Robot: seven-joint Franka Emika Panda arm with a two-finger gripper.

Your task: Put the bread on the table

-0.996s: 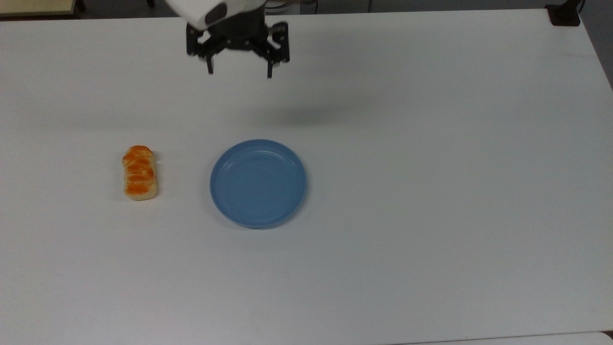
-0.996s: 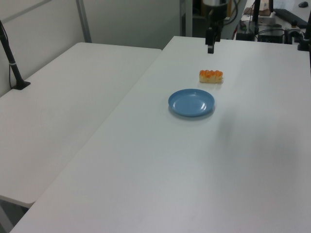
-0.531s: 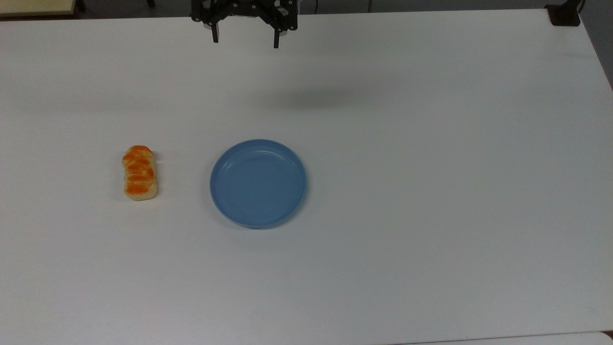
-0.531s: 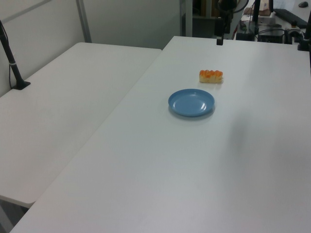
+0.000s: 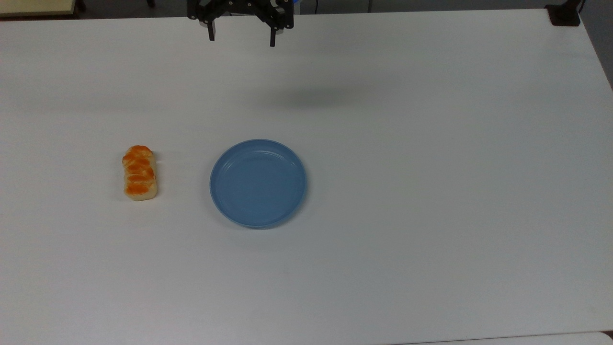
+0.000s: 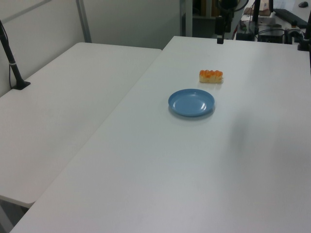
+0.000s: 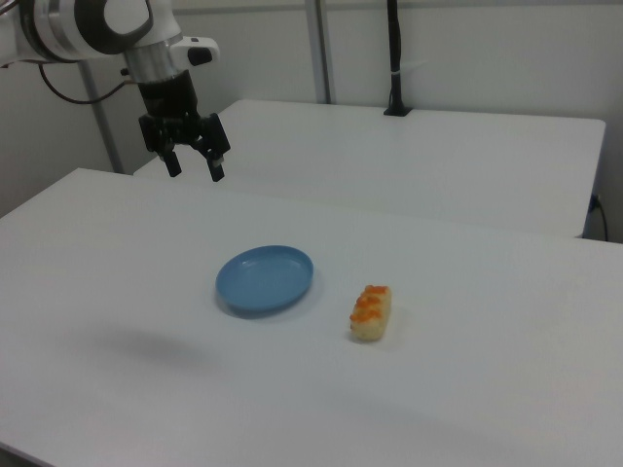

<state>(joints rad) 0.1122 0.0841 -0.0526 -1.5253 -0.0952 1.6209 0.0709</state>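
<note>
The bread point(image 5: 139, 173), a small beige loaf with a lumpy orange-glazed top, lies flat on the white table point(image 5: 431, 167), to the top view's left of a round blue plate point(image 5: 258, 183). The bread point(image 6: 211, 75) and the bread point(image 7: 371, 312) rest apart from the plate point(image 6: 191, 102) and the plate point(image 7: 265, 279). My gripper point(image 5: 242, 40) hangs open and empty high above the table's far edge, well away from the loaf. In the right view the gripper point(image 7: 195, 171) is up at the left; the gripper point(image 6: 220, 40) also appears in the left view.
A second white table point(image 6: 63, 102) stands beside this one, with a black pole point(image 6: 12, 63) clamped on it. A black clamp point(image 5: 565, 14) sits at the far right corner in the top view. Cables and equipment point(image 6: 272, 24) lie beyond the far edge.
The open gripper has risen and drawn back from over the table toward its far edge, then nearly stopped. Bread and plate have not moved.
</note>
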